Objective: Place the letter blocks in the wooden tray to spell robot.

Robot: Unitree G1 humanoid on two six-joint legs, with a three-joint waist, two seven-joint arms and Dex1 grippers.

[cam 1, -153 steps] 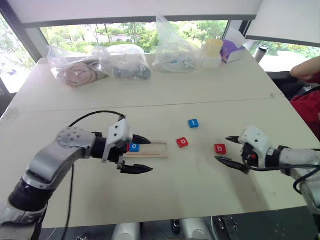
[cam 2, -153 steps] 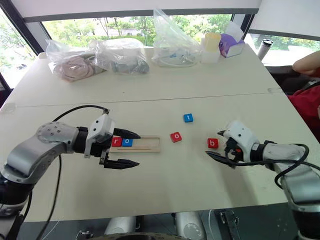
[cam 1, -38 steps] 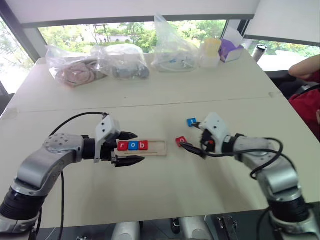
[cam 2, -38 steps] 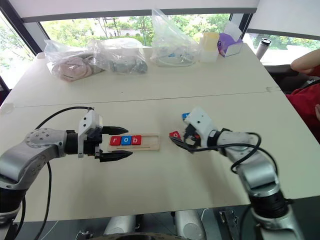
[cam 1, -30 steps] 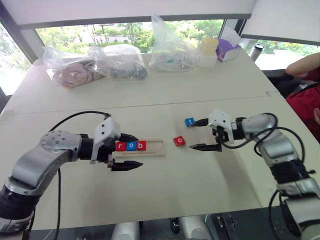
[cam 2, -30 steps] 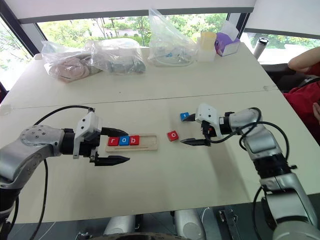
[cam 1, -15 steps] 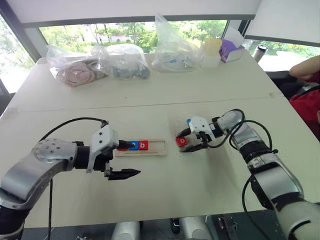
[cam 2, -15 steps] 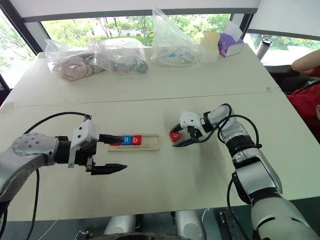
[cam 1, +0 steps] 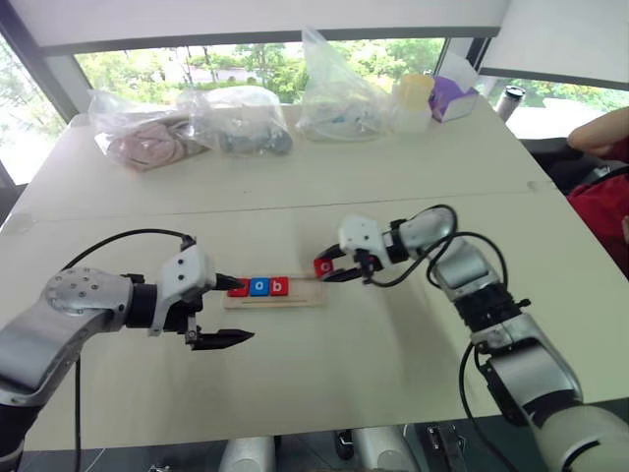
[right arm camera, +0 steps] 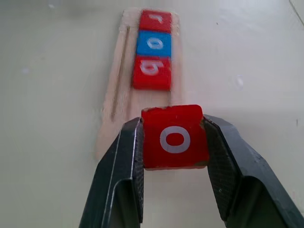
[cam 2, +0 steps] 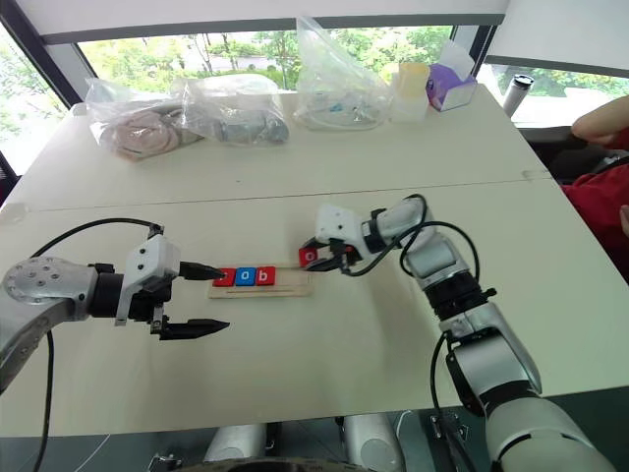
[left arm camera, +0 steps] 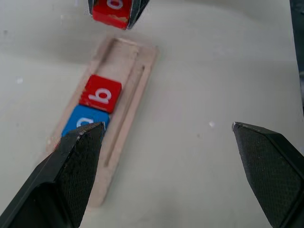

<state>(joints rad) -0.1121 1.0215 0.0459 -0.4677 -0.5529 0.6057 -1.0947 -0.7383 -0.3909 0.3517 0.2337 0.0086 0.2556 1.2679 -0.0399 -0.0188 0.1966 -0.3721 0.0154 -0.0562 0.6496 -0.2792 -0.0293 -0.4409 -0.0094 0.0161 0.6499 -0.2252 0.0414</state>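
The wooden tray (cam 1: 303,297) lies mid-table with three letter blocks in its left part: red r (right arm camera: 156,21), blue o (right arm camera: 154,43) and red b (right arm camera: 152,72). My right gripper (cam 1: 328,269) is shut on a red o block (right arm camera: 175,137), which hangs just above the tray's empty right end. The same block (left arm camera: 111,11) is seen past the tray's far end in the left wrist view. My left gripper (cam 1: 236,311) stands open at the tray's left end, with one finger over the r block and nothing between its fingers.
Several clear plastic bags (cam 1: 339,93), a pale cup (cam 1: 414,103) and a purple box (cam 1: 450,98) line the table's far side by the window. A person's red sleeve (cam 1: 601,211) is at the right edge. A black cable (cam 1: 128,241) loops over my left arm.
My right gripper shut on the red o block, lifted it and carried it left to the tray's right end. My left gripper drew back a little to the left, still open.
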